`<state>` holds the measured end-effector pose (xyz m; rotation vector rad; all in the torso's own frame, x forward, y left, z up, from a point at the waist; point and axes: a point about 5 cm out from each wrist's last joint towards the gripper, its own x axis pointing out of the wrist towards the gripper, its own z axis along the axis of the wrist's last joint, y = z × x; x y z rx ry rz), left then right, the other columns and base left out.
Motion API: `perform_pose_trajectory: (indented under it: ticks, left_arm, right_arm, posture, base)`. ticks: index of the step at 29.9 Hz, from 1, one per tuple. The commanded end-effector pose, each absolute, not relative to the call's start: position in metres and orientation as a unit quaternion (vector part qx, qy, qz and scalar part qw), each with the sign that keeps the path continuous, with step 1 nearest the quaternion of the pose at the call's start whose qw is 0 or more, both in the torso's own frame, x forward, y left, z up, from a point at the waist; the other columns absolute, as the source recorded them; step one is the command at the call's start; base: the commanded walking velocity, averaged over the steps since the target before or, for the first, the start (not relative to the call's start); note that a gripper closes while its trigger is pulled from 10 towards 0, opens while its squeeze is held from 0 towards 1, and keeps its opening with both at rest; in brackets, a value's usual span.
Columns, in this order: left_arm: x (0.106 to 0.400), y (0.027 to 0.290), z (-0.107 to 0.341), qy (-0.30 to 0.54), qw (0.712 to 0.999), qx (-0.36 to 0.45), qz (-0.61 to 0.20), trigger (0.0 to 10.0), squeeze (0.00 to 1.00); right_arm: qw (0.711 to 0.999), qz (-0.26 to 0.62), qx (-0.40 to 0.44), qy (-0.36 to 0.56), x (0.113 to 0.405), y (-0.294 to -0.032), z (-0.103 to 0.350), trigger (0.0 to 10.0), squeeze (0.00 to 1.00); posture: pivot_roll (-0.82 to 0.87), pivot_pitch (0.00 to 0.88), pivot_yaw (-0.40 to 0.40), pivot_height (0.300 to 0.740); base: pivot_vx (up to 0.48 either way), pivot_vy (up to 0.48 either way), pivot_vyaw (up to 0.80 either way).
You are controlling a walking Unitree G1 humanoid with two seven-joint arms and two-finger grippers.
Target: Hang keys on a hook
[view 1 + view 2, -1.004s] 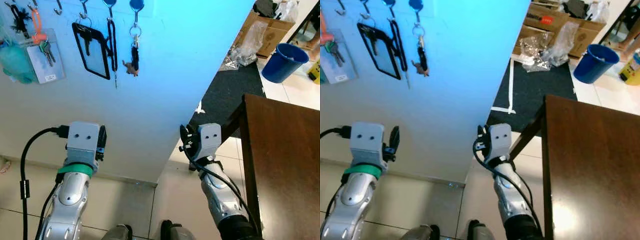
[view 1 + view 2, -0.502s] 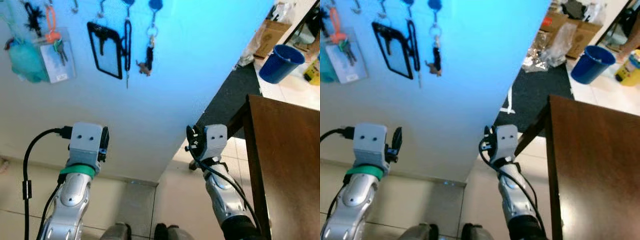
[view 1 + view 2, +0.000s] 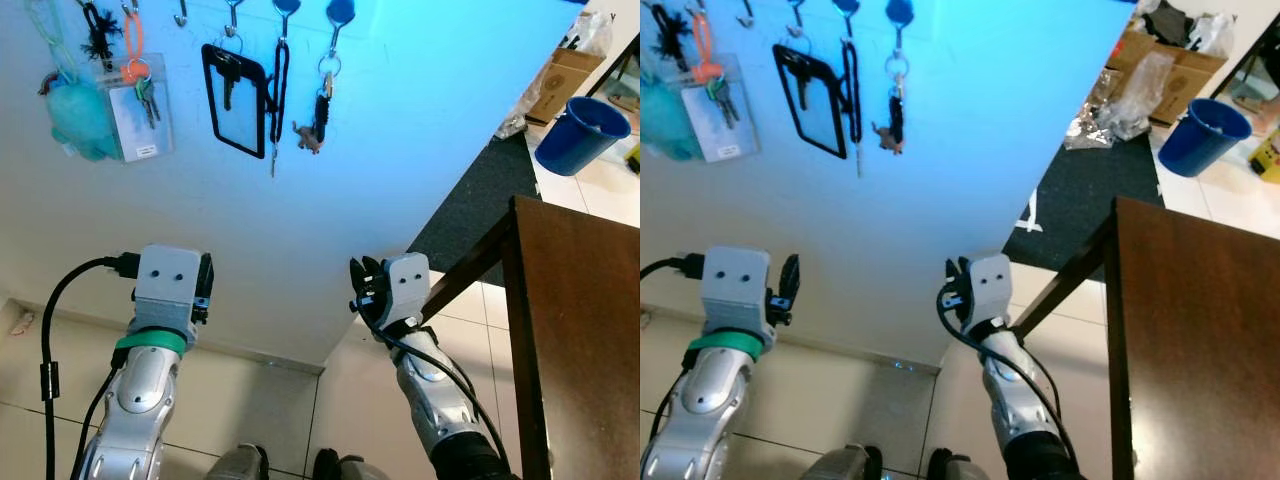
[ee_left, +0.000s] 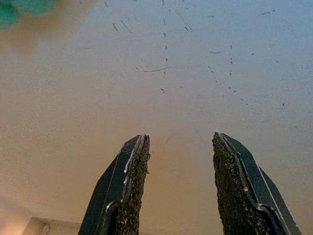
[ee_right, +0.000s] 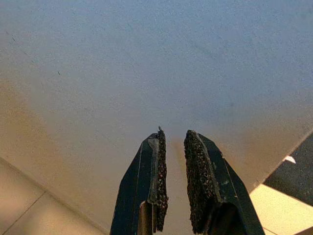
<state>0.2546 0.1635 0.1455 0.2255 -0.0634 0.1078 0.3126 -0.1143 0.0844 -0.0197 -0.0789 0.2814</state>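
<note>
- The task's things hang high on the pale blue-lit wall (image 3: 400, 120), on a row of small metal hooks (image 3: 232, 12).
- From the robot's left to its right the row carries: a teal fluffy pendant (image 3: 78, 115); a clear plastic badge holder with an orange loop and a bunch of metal keys (image 3: 140, 105); a black-framed card holder with a key (image 3: 235, 100); a black lanyard strap (image 3: 279, 85); and a blue-tagged key ring with a small brown animal charm (image 3: 318, 115).
- Judging by how things lie, keys already hang on hooks and neither gripper carries any, so the hanging looks done, or else a further bunch is yet to be fetched; I cannot tell which from these pictures.
- One hook (image 3: 181, 14) between the badge holder and the card holder looks bare.
- The left gripper (image 4: 180, 147) is raised before the lower wall, well below the hooks; its jaws stand wide apart with only scuffed wall between them, holding and touching nothing.
- The right gripper (image 5: 172, 139) is also raised low before the wall, near the wall's corner; its jaws are nearly together, a narrow slit left between the rough pads (image 5: 194, 171), and nothing is clamped in it.
- To the robot's right stands a dark brown wooden worktop (image 3: 580, 330); beyond it lie a dark mat (image 3: 480, 200) and a blue plastic bucket (image 3: 582, 132) on the tiled floor (image 3: 600, 185).
</note>
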Motion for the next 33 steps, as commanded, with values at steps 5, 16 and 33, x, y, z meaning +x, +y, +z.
perform_pose_trajectory:
  ticks: [5, 16, 33]
  left_arm:
    - [0.252, 0.167, 0.134, -0.016, 0.991, 0.119, 0.059, 10.0, 0.0]
    - [0.249, 0.193, 0.082, 0.055, 0.979, 0.162, 0.113, 10.0, 0.0]
    - [0.224, 0.158, -0.004, 0.202, 0.974, 0.097, 0.021, 10.0, 0.0]
  right_arm:
    - [0.991, 0.132, -0.015, -0.032, 0.309, -0.12, 0.079, 10.0, 0.0]
    - [0.988, 0.1, -0.064, 0.097, 0.283, -0.155, 0.025, 10.0, 0.0]
    - [0.961, 0.069, -0.052, 0.263, 0.237, -0.168, -0.037, 10.0, 0.0]
  posture:
    - [0.25, 0.099, -0.008, 0.74]
    - [0.2, 0.108, -0.035, 0.74]
    - [0.12, 0.096, 0.001, 0.74]
  base:
    - [0.0, 0.0, 0.0]
    - [0.0, 0.0, 0.0]
    - [0.0, 0.0, 0.0]
